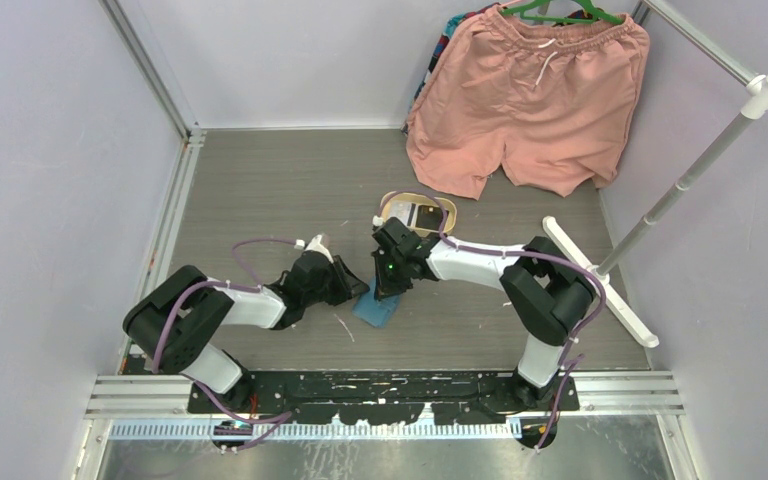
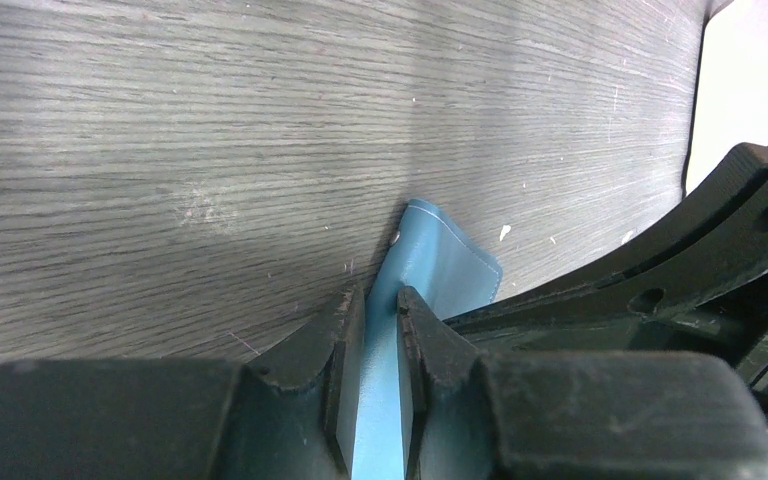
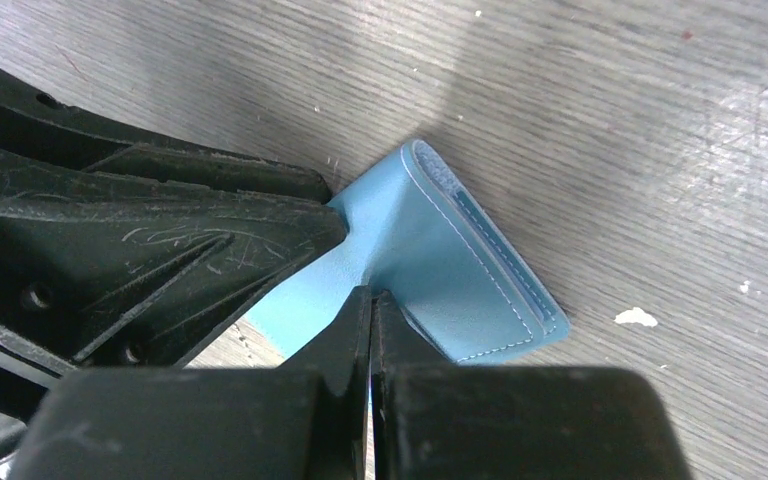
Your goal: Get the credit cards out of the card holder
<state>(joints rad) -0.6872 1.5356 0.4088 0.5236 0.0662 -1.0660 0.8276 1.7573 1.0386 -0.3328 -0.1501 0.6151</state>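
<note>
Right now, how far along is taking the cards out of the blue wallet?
Done: a dark card lies in the oval tan tray. In hand: the left gripper clamps a flap of the teal-blue folding wallet; the right gripper is shut against it. Left: whether cards remain inside I cannot tell.

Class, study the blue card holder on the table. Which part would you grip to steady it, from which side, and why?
I'd grip the card holder by its upturned flap, coming in low from the left, jaws straddling the thin leaf edge-on, as the left pincer does. The rest lies flat on the table, offering no edge to pinch.
</note>
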